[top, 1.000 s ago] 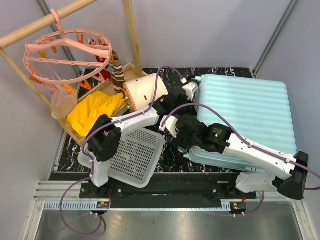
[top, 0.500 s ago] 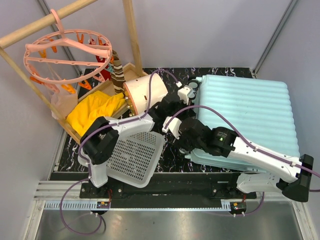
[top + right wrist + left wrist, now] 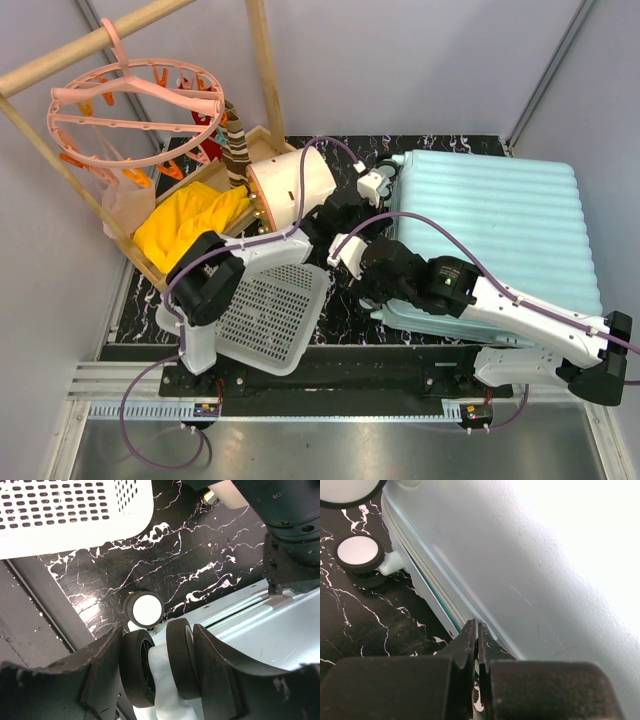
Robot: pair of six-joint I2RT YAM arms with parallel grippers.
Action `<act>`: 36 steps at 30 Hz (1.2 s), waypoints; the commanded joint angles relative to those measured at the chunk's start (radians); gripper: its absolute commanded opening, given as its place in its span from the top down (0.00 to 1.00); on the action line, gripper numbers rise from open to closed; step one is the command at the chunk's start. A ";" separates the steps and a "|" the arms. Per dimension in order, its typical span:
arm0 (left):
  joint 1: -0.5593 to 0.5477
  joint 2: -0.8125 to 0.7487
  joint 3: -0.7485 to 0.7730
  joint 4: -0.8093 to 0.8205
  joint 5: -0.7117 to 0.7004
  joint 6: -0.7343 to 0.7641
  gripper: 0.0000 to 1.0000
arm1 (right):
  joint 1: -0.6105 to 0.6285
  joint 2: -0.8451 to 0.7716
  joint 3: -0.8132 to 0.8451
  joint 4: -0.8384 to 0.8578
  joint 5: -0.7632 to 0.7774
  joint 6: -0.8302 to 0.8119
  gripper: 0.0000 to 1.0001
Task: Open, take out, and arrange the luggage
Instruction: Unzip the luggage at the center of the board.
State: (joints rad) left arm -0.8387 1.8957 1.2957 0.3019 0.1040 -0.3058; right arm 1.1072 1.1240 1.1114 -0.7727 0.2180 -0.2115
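Fingers (image 3: 464,647) of the left gripper (image 3: 476,626) pressed tight together, nothing between them; tips sit at the zip seam (image 3: 432,582) that runs along the luggage's side. Fingers (image 3: 107,670) of the right gripper (image 3: 159,635) set partway apart, one on each outer face of a twin wheel (image 3: 137,670) at the luggage's corner, clamping it.

Luggage (image 3: 490,230): pale mint-blue hard shell, ribbed, lying flat and closed on the right half of the tabletop (image 3: 345,305). Wheeled end faces left, toward both arms. A second wheel (image 3: 146,611), black rim and white hub, shows just beyond the clamped one, resting over the black marbled surface. Left wrist view shows another single wheel (image 3: 359,554) on a pale stem, near the seam.

Just left of the luggage: white perforated basket (image 3: 265,315), tilted over the tabletop's near edge, under the left arm. Behind it, a cream-and-orange rounded drawer box (image 3: 290,185) on its side, near the luggage's far left corner.

Further left: yellow cloth (image 3: 190,225) in a wooden tray. Above that, a pink round peg hanger (image 3: 135,110) hangs from a wooden rail.
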 commanded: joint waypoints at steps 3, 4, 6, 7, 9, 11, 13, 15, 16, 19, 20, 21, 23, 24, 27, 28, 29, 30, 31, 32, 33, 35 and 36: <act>0.093 0.049 0.112 0.160 -0.316 0.102 1.00 | 0.049 -0.064 0.059 0.029 -0.111 0.178 1.00; 0.098 0.055 0.126 0.143 -0.322 0.100 1.00 | 0.049 -0.061 0.061 0.033 -0.115 0.178 1.00; 0.110 0.080 0.161 0.132 -0.340 0.093 1.00 | 0.048 -0.053 0.064 0.039 -0.121 0.179 1.00; 0.116 0.089 0.174 0.117 -0.345 0.086 1.00 | 0.049 -0.052 0.065 0.041 -0.124 0.181 1.00; 0.136 0.117 0.214 0.099 -0.349 0.063 1.00 | 0.049 -0.050 0.064 0.044 -0.129 0.185 1.00; 0.147 0.128 0.232 0.092 -0.346 0.051 1.00 | 0.048 -0.055 0.059 0.047 -0.128 0.188 1.00; 0.151 0.144 0.241 0.108 -0.331 0.051 1.00 | 0.048 -0.059 0.057 0.050 -0.126 0.195 1.00; 0.151 0.160 0.275 0.106 -0.322 0.057 1.00 | 0.049 -0.067 0.056 0.052 -0.124 0.198 1.00; 0.151 0.175 0.284 0.102 -0.323 0.059 1.00 | 0.049 -0.072 0.056 0.053 -0.127 0.199 1.00; 0.153 0.193 0.320 0.100 -0.343 0.057 1.00 | 0.048 -0.081 0.053 0.053 -0.123 0.204 1.00; 0.153 0.200 0.332 0.101 -0.351 0.056 1.00 | 0.049 -0.087 0.048 0.053 -0.118 0.205 1.00; 0.155 0.203 0.335 0.103 -0.372 0.053 1.00 | 0.048 -0.090 0.047 0.055 -0.118 0.205 1.00; 0.156 0.201 0.330 0.108 -0.403 0.040 1.00 | 0.049 -0.096 0.041 0.055 -0.114 0.205 1.00; 0.156 0.197 0.323 0.123 -0.436 0.037 1.00 | 0.049 -0.099 0.038 0.056 -0.114 0.205 1.00; 0.156 0.180 0.287 0.152 -0.493 0.028 1.00 | 0.048 -0.112 0.033 0.058 -0.098 0.205 1.00; 0.159 0.180 0.290 0.148 -0.497 0.030 1.00 | 0.049 -0.116 0.033 0.059 -0.095 0.205 1.00; 0.161 0.181 0.306 0.141 -0.497 0.031 1.00 | 0.048 -0.121 0.031 0.059 -0.089 0.205 1.00; 0.161 0.190 0.316 0.129 -0.492 0.034 1.00 | 0.048 -0.124 0.031 0.062 -0.086 0.205 1.00; 0.162 0.197 0.329 0.122 -0.492 0.043 1.00 | 0.049 -0.125 0.033 0.064 -0.085 0.205 1.00; 0.162 0.201 0.350 0.114 -0.491 0.048 1.00 | 0.049 -0.128 0.031 0.062 -0.080 0.205 1.00; 0.164 0.206 0.358 0.102 -0.477 0.053 0.99 | 0.049 -0.130 0.031 0.065 -0.077 0.205 1.00; 0.162 0.198 0.344 0.103 -0.446 0.065 0.93 | 0.049 -0.135 0.027 0.069 -0.057 0.238 1.00; 0.164 0.174 0.330 0.115 -0.432 0.069 0.78 | 0.049 -0.136 0.025 0.069 -0.046 0.241 1.00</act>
State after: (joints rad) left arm -0.7967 2.0666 1.5642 0.1928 -0.0082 -0.3496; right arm 1.1072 1.0920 1.1046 -0.7456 0.2535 -0.1776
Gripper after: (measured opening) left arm 0.051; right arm 0.582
